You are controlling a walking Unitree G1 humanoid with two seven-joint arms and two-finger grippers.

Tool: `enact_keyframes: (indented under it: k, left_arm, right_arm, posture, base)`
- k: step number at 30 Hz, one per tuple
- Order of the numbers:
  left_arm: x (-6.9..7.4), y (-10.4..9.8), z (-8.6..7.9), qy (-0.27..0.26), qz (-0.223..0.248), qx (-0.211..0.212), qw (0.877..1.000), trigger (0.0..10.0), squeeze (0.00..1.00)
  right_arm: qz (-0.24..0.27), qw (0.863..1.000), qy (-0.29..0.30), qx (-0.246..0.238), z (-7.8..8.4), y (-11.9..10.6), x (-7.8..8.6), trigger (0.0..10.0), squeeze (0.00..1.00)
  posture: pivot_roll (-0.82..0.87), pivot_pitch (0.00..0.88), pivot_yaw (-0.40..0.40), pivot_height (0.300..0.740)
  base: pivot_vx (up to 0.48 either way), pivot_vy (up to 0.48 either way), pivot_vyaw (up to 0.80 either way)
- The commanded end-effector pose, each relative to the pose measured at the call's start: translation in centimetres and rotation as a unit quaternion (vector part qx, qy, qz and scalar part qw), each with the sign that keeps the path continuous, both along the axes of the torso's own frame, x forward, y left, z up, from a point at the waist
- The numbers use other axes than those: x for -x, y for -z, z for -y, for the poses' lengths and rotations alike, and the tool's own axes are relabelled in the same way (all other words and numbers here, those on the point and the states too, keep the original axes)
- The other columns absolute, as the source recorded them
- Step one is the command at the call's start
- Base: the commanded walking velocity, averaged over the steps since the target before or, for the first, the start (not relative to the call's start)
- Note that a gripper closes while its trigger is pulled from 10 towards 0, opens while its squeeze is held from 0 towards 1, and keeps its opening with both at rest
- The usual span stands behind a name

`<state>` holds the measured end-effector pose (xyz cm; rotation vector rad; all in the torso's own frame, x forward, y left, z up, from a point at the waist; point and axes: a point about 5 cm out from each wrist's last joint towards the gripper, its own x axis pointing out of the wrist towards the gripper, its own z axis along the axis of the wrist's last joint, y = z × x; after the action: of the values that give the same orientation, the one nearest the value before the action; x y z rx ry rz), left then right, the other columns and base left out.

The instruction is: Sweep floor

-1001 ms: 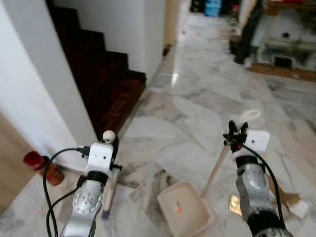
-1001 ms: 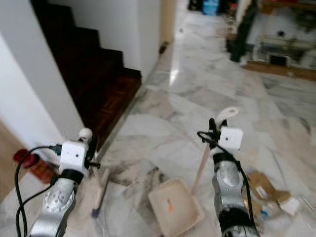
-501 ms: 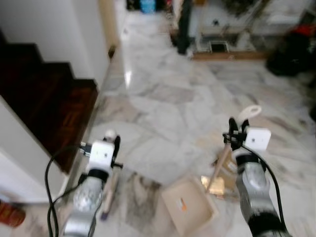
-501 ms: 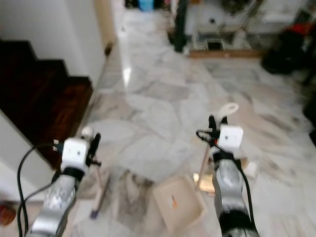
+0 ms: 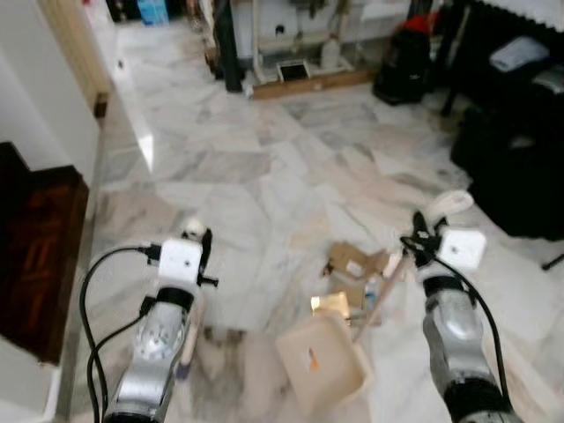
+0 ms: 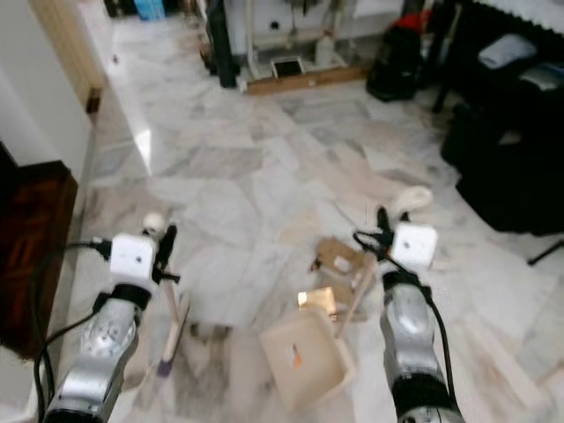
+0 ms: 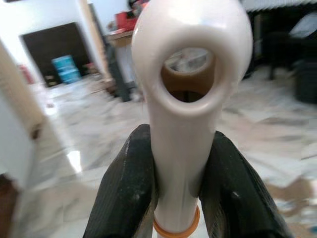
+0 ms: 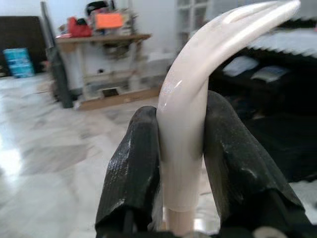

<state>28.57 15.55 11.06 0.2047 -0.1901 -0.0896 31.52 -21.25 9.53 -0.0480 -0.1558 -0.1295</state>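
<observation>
My left gripper point(image 5: 197, 253) is shut on the cream broom handle point(image 7: 182, 99), whose looped top stands above the fingers point(image 7: 130, 191). The broom's stick point(image 6: 174, 330) slants down to the marble floor beside my left arm. My right gripper point(image 5: 417, 243) is shut on the curved cream dustpan handle point(image 8: 198, 89), which leans down to the beige dustpan point(image 5: 322, 363) on the floor between my arms. A small orange bit point(image 5: 311, 359) lies in the pan. Torn cardboard pieces point(image 5: 352, 263) and a shiny gold wrapper point(image 5: 330, 305) lie just beyond the pan.
Dark wooden stairs point(image 5: 35, 238) and a white wall are at the left. Black furniture point(image 5: 515, 150) stands at the right. A wooden workbench point(image 5: 295, 79) and a red and black vacuum point(image 5: 407, 53) are at the far end. Marble floor stretches ahead.
The camera has swung to the right: the stairs slid off to the left, the black furniture came into view, and the floor litter slid left to between the arms. Both grippers kept their hold.
</observation>
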Motion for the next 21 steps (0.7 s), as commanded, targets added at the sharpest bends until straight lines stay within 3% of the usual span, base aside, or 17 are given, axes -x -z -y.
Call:
enact_keyframes:
  k: [1,11,21]
  left_arm:
    - [-0.14,-0.82,-0.25,-0.001,0.021,-0.003,1.000,10.0,0.00]
    - [0.19,-0.38,-0.37,-0.007,0.018,0.001,1.000,10.0,0.00]
    - [0.36,0.00,-0.44,-0.010,0.012,0.017,1.000,10.0,0.00]
  right_arm:
    - [0.030,0.999,-0.006,0.008,-0.23,-1.48,-0.58,10.0,0.00]
    - [0.029,0.999,-0.014,0.012,-0.29,-1.51,-0.48,10.0,0.00]
    - [0.034,0.999,-0.019,0.013,-0.47,-1.49,-0.38,10.0,0.00]
  posture:
    - [0.06,0.008,0.030,0.740]
    - [0.05,0.017,0.019,0.740]
    - [0.05,0.000,0.007,0.740]
  base:
    - [0.000,0.000,-0.79]
    - [0.000,0.000,-0.79]
    - [0.000,0.000,0.00]
